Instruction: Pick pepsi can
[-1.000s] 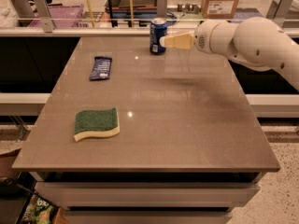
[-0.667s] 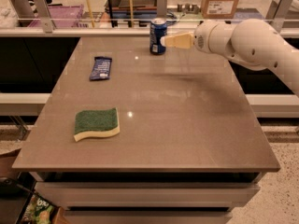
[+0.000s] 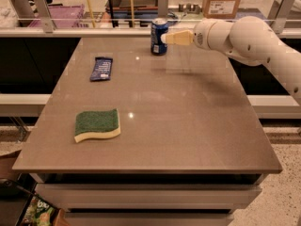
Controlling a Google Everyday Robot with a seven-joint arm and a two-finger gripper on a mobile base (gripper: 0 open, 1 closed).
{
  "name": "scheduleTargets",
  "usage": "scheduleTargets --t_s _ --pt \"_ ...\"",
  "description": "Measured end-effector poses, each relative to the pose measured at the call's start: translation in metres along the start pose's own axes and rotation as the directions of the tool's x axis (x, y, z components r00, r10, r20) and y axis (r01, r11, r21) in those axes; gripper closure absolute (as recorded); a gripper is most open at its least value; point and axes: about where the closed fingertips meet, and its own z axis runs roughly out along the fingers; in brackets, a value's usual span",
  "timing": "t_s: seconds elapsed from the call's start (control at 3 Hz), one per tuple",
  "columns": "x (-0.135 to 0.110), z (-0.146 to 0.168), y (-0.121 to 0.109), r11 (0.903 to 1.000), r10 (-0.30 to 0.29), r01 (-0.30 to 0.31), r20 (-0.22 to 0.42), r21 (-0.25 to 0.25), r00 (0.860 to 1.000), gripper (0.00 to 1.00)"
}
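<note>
The pepsi can (image 3: 159, 36) stands upright near the far edge of the brown table (image 3: 188, 117), blue with a silver top and white markings. My gripper (image 3: 168, 38) reaches in from the right at can height, its pale fingers (image 3: 178, 37) pointing left and touching or overlapping the can's right side. The white arm (image 3: 244, 39) extends from the right edge of the view.
A flat dark-blue snack packet (image 3: 101, 68) lies at the table's left rear. A green and yellow sponge (image 3: 97, 125) lies at the front left. A railing and shelves with boxes (image 3: 223, 4) stand behind the table.
The gripper has moved slightly left, closer onto the can's right side. The can, packet and sponge have not moved.
</note>
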Motion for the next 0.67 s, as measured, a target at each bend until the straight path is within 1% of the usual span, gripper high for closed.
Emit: scheduleTargets --t_s 0.67 --pt "-0.013 0.037 0.0 0.9986 -0.011 0.012 0.023 -0.052 1.0 0.0"
